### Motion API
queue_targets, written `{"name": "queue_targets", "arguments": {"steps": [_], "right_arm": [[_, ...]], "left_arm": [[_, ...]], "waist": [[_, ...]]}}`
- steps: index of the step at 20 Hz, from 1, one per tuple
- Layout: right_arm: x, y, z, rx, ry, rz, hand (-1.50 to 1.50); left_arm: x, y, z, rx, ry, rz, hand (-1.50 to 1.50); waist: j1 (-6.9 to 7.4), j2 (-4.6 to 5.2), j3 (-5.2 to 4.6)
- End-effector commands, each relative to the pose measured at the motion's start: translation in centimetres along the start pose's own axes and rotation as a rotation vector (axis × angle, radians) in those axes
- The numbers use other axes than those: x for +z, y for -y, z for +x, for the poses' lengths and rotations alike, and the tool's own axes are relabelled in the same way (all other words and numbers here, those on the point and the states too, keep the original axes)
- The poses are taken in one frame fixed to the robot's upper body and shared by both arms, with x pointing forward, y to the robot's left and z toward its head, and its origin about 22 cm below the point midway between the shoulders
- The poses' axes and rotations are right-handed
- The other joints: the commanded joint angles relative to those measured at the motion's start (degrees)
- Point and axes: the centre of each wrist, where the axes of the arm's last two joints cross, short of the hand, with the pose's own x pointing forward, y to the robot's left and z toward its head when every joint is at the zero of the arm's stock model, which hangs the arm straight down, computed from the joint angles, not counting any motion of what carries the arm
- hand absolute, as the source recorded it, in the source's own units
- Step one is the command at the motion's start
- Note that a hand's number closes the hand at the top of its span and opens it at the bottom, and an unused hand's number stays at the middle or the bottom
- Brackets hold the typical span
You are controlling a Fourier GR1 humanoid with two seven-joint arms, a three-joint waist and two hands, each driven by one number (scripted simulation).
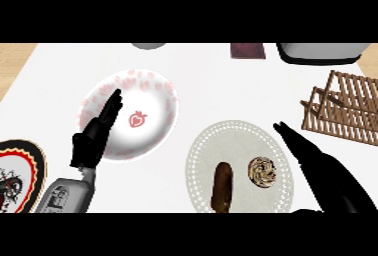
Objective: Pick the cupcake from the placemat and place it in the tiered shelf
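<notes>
The cupcake (261, 171), seen from above with a brown and cream swirl, sits on the right part of a round white lace placemat (229, 137). A brown elongated pastry (223, 186) lies on the same placemat to the cupcake's left. My right hand (321, 165) is open with straight fingers, stretched along the placemat's right edge, just right of the cupcake and not touching it. The wooden tiered shelf (345, 107) stands at the right edge. My left hand (94, 135) is open, fingers up, resting over the left rim of a plate.
A white plate with pink strawberry print (148, 95) lies left of centre. A dark patterned plate (18, 175) shows at the lower left edge. At the back stand a grey appliance (321, 52), a dark red box (247, 51) and a grey bowl (149, 46).
</notes>
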Motion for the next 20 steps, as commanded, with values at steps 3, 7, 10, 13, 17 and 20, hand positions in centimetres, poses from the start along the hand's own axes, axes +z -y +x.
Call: {"name": "queue_targets", "arguments": {"steps": [3, 7, 10, 13, 17, 20], "right_arm": [[0.7, 1.0, -0.2, 0.021, -0.033, 0.006, -1.5], [-1.2, -1.1, -0.5, 0.011, -0.049, 0.012, -1.5], [-0.5, -1.3, -2.1, 0.021, -0.061, 0.013, -1.5], [0.1, -1.1, -1.7, 0.049, -0.061, 0.032, -1.5], [-1.8, -2.8, -2.4, 0.062, -0.082, 0.046, -1.5], [-2.2, -5.1, -1.7, 0.084, -0.082, 0.048, -1.5]], "left_arm": [[-0.2, -1.1, 0.1, 0.009, -0.006, -0.002, 0.0], [-0.4, 0.7, 1.2, 0.001, -0.002, -0.008, 0.0], [-0.7, 1.5, 1.3, -0.001, 0.01, -0.004, 0.0], [1.6, 0.1, -1.2, 0.005, 0.004, 0.007, 0.0], [-0.4, 2.1, 0.4, 0.012, 0.004, 0.0, 0.0], [0.6, -0.6, 0.7, 0.002, -0.002, -0.014, 0.0]], "waist": [[-0.1, 0.0, 0.0], [-0.01, 0.01, 0.0], [-0.15, 0.0, 0.01], [-0.1, -0.02, 0.0], [-0.16, 0.02, 0.0], [0.02, -0.01, 0.01]]}}
